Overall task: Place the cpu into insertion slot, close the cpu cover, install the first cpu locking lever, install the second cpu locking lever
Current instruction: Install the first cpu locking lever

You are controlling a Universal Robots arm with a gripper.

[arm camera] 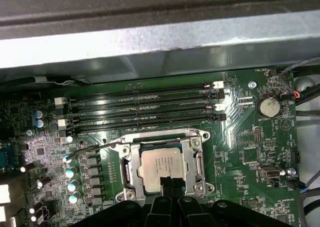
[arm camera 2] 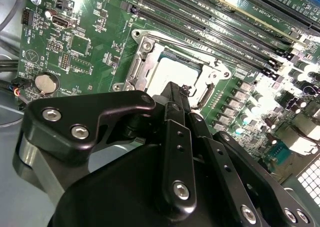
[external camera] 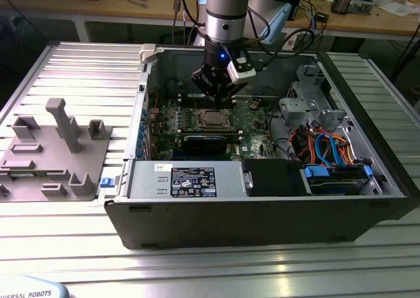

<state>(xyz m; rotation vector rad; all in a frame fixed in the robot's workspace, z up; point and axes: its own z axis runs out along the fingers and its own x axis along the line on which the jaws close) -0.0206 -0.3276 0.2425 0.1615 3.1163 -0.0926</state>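
Silver cpu point(arm camera: 161, 164) sits flat in the insertion slot point(arm camera: 131, 168) on the green motherboard point(arm camera: 250, 152), with the cpu cover point(arm camera: 193, 160) framing it, apparently lying down around it. Directly over its near edge hangs the gripper point(arm camera: 168, 183), fingers pressed together to a narrow point and holding nothing. One thin locking lever point(arm camera: 92, 149) stands off beside the socket, toward the capacitors.

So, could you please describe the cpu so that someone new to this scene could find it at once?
Look inside the open computer case, on the green motherboard below the gripper. Beside the long black memory slots sits a silvery square cpu cover. The cpu is the flat dull-silver square in its cut-out middle.
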